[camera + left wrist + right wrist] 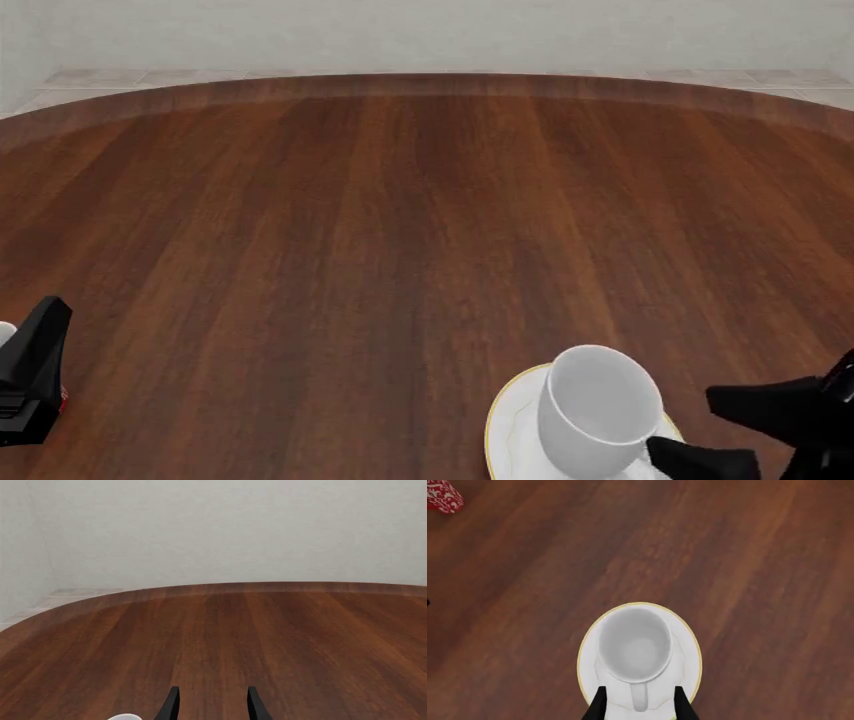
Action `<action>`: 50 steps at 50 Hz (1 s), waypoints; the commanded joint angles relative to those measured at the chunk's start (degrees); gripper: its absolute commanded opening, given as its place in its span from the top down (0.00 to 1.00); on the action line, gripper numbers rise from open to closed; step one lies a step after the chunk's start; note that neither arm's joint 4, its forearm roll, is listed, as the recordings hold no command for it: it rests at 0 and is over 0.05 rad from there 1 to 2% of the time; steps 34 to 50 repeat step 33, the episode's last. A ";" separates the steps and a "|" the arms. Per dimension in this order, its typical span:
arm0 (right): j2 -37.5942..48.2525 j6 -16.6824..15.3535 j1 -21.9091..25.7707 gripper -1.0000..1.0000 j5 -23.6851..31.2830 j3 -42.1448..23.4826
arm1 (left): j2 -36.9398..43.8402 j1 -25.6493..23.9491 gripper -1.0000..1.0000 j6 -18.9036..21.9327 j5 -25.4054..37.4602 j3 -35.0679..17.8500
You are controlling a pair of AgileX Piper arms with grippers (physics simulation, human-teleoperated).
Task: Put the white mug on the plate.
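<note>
- Right wrist view: the right gripper (639, 705) has its jaws parted, one dark finger on each side of the loop handle, with a gap visible on both sides; it holds nothing.
- The white mug (635, 647) stands upright, mouth up, on the plate (692, 645), whose gold rim shows all round it. Judged from this, the placing looks done.
- Handling, as a judgement: glossy ceramic, rigid, moderately heavy, brittle and probably slippery under the pads. The handle, or the wall at the rim, seems the surest hold; a squeeze on the tapered body may slide upward.
- Front view: mug (598, 410) and plate (510, 425) lie at the near edge, right of centre, with the right gripper (727, 430) just beside them.
- The left gripper (30, 385) sits well apart at the near left; in the left wrist view its fingers (169, 706) stand apart, empty.
- A red patterned object (444, 496) lies far from the plate; what it is cannot be told.
- Beyond, the wooden table (427, 200) runs to its curved far edge; nothing obstructs a straight retreat.
</note>
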 commanded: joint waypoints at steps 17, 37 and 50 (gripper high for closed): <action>-4.15 -4.54 -2.11 0.00 15.26 -19.11 | 0.00 0.00 0.00 0.00 0.00 0.00; -4.50 -7.89 -4.77 0.00 22.02 -31.31 | 0.00 0.00 0.00 0.00 0.00 0.00; -4.50 -7.89 -4.77 0.00 22.02 -31.31 | 0.00 0.00 0.00 0.00 0.00 0.00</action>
